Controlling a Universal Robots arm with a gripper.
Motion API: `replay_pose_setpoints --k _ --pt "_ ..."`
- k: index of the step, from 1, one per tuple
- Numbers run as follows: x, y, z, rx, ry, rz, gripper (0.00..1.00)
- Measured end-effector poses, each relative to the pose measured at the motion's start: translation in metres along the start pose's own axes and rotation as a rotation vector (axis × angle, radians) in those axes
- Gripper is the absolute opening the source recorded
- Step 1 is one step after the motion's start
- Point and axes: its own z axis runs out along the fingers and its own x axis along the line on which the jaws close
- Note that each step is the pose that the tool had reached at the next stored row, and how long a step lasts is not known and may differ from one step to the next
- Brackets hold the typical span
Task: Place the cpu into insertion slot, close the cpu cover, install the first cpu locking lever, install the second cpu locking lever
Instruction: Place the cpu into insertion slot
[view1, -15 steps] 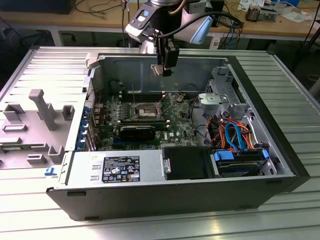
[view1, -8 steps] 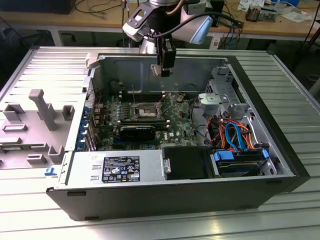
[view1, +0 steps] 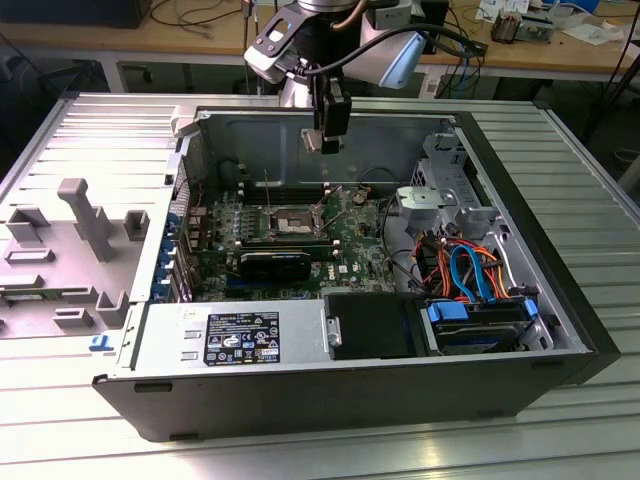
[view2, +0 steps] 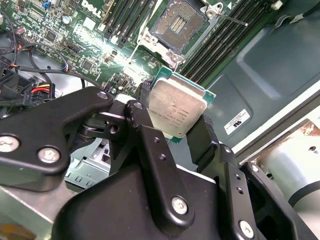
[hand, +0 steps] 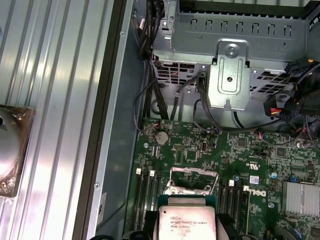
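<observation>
Two fingers (view2: 202, 139) clamped on cpu (view2: 176, 111) | held in air, apart from insertion slot (view2: 179, 21)

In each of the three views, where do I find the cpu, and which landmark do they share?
Exterior view: the cpu at the gripper tip, above the open case.
Second wrist view: cpu between the black fingers, insertion slot beyond it.
First wrist view: cpu just before the slot.
Shared landmark: the insertion slot.

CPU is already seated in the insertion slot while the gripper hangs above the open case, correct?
No. The cpu is not seated: it is clamped in the gripper above the open case, and the insertion slot lies empty, as the second wrist view shows.
</observation>
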Motion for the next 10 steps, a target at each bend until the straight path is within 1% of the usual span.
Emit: replay_pose_setpoints --k 7,10 --pt "0.0 0.0 0.0 0.0006 -0.0003 0.002 0.54" --pt "0.0 -0.0001 0.0001 0.0062 -0.0006 0.019 0.54"
